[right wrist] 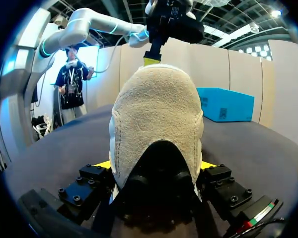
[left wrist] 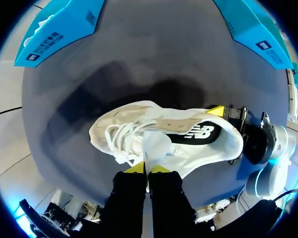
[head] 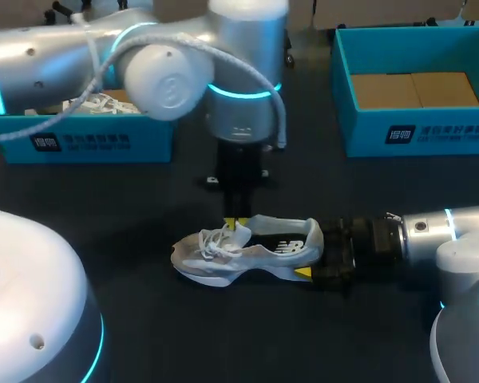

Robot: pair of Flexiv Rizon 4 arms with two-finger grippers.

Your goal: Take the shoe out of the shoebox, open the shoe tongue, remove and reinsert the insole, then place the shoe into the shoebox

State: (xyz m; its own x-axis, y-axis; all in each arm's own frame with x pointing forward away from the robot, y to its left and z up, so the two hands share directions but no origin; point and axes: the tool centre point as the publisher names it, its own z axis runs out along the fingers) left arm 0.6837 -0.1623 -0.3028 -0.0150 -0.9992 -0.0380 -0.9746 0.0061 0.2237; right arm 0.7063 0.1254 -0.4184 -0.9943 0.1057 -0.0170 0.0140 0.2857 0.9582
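A white and grey shoe [head: 247, 255] stands on its sole on the dark table, toe to the left. My right gripper [head: 311, 254] comes in from the right, and its fingers press the heel [right wrist: 159, 114] from both sides. From above, my left gripper [head: 237, 225] comes down onto the shoe's opening. Its yellow tips [left wrist: 134, 168] are pinched together on the white tongue [left wrist: 156, 144], just behind the laces [left wrist: 121, 139]. The insole is visible inside the shoe. An open blue shoebox [head: 415, 132] with a brown cardboard floor stands at the back right.
A second blue box [head: 88, 142] with white paper in it stands at the back left, partly behind my left arm. Dark table surface lies bare in front of the shoe and between the two boxes.
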